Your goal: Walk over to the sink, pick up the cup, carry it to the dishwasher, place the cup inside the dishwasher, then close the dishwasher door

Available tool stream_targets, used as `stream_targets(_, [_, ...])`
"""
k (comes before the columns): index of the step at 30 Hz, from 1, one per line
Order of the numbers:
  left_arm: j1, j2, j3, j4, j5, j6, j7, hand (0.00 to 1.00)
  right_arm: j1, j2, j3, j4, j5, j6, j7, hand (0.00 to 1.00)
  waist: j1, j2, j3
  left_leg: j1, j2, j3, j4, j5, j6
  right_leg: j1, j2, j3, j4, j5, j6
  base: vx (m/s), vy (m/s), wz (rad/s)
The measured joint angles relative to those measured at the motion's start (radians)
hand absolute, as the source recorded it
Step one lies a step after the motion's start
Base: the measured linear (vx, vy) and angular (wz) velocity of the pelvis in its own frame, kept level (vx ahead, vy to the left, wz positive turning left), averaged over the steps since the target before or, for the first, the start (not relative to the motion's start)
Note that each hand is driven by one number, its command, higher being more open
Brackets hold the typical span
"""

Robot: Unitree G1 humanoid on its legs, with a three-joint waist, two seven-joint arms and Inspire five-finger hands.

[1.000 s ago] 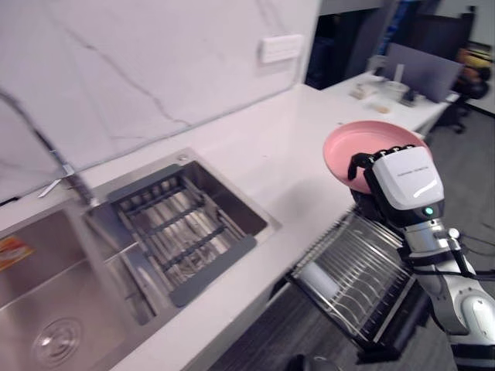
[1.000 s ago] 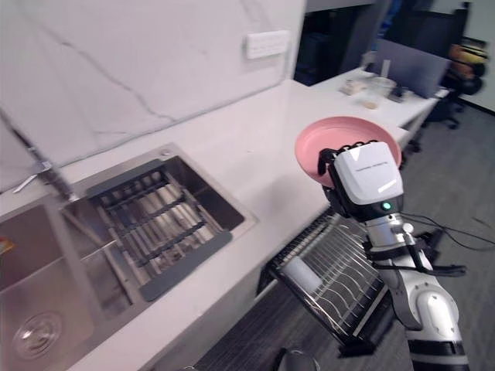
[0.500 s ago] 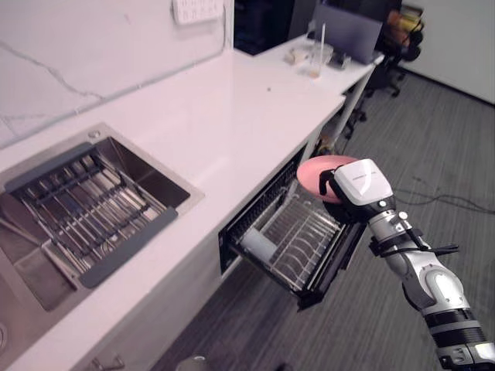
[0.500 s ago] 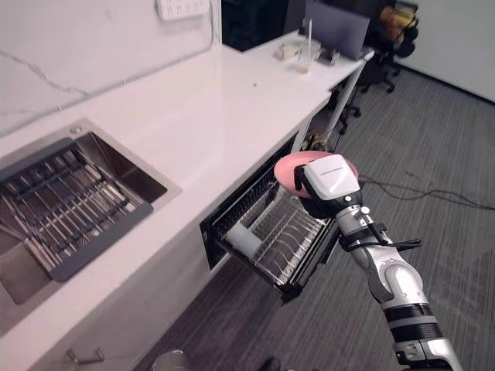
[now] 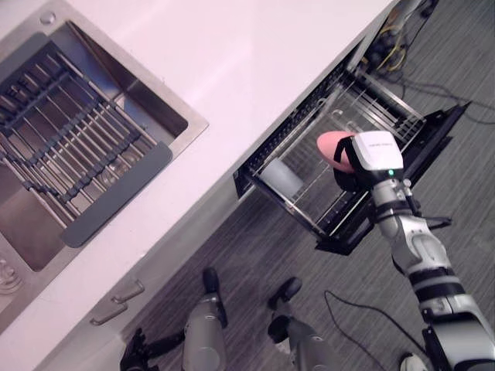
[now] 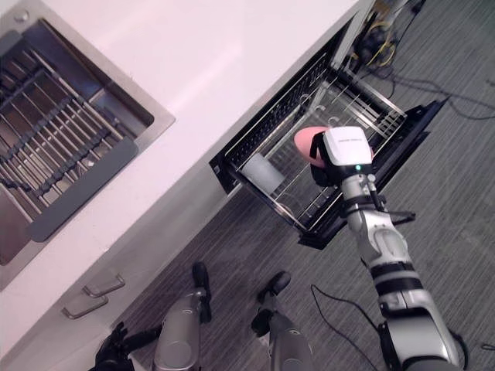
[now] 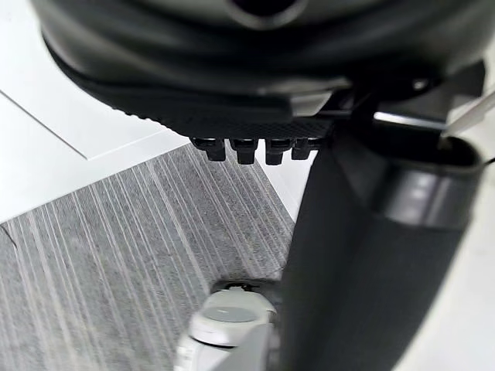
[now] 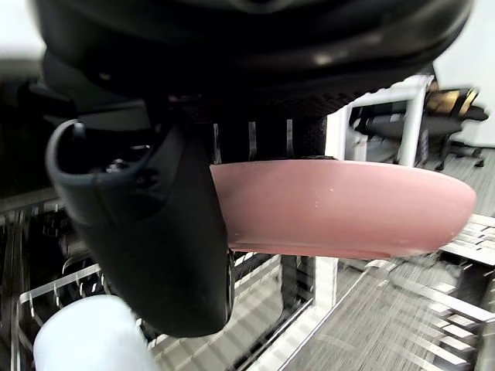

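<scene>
Plate (image 5: 330, 147) (pink) in right hand (image 5: 373, 156).

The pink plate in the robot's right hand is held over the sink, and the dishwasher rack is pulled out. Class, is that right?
One detail is wrong. The pink plate, gripped in the right hand, is held over the pulled-out dishwasher rack, not over the sink. The left eye view shows this. The rack is indeed pulled out.
</scene>
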State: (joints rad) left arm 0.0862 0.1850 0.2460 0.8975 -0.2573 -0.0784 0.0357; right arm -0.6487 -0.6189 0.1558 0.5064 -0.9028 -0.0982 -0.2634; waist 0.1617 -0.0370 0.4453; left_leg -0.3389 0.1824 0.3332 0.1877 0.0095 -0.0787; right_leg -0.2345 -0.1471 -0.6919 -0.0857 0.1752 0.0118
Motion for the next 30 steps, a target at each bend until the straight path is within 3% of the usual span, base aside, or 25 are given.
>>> stream_targets(1, [-0.012,0.000,-0.009,0.000,-0.007,0.000,-0.004,1.00,-0.028,-0.015,0.019,0.025,0.030,0.000,0.000,1.00,0.007,0.003,0.002,-0.013,-0.011,-0.015,-0.001,0.000,0.005,-0.011,-0.010,0.007,0.000,0.005,0.006,0.04,0.207,0.07])
stream_targets(8, [-0.047,0.000,-0.039,-0.024,-0.079,0.008,-0.049,1.00,-0.129,-0.051,0.059,0.140,0.216,0.052,0.011,1.00,0.021,0.029,0.020,-0.050,-0.060,-0.064,-0.002,-0.002,0.029,-0.032,-0.055,0.031,-0.001,0.030,0.036,0.02,0.197,0.14])
stream_targets(13, [-0.053,0.000,-0.040,-0.045,-0.086,0.020,-0.073,1.00,-0.134,-0.052,0.057,0.156,0.293,0.110,0.025,1.00,0.021,0.031,0.022,-0.054,-0.073,-0.069,0.001,-0.002,0.038,-0.032,-0.069,0.059,-0.005,0.039,0.049,-0.02,0.137,0.05])
stream_targets(17, [-0.053,-0.003,-0.040,-0.073,-0.098,0.030,-0.080,1.00,-0.133,-0.053,0.026,0.154,0.321,0.119,0.027,1.00,0.017,0.030,0.022,-0.046,-0.075,-0.069,0.008,-0.003,0.041,-0.026,-0.072,0.073,-0.001,0.045,0.049,-0.02,0.090,-0.05])
stream_targets(25, [-0.052,-0.017,-0.037,-0.100,-0.067,0.037,-0.080,1.00,-0.031,-0.053,-0.182,0.031,0.431,0.119,0.018,1.00,-0.008,0.025,0.019,0.023,-0.073,-0.058,0.009,-0.007,0.044,0.035,-0.075,0.094,-0.004,0.046,0.050,-0.03,0.065,-0.05])
stream_targets(30, [-0.043,-0.027,-0.035,-0.064,-0.016,0.051,-0.070,1.00,0.109,-0.045,-0.304,0.018,0.531,0.120,0.014,1.00,-0.036,0.006,-0.029,0.088,-0.071,-0.045,0.008,-0.016,0.042,0.092,-0.077,0.106,-0.001,0.045,0.055,0.01,0.054,-0.08])
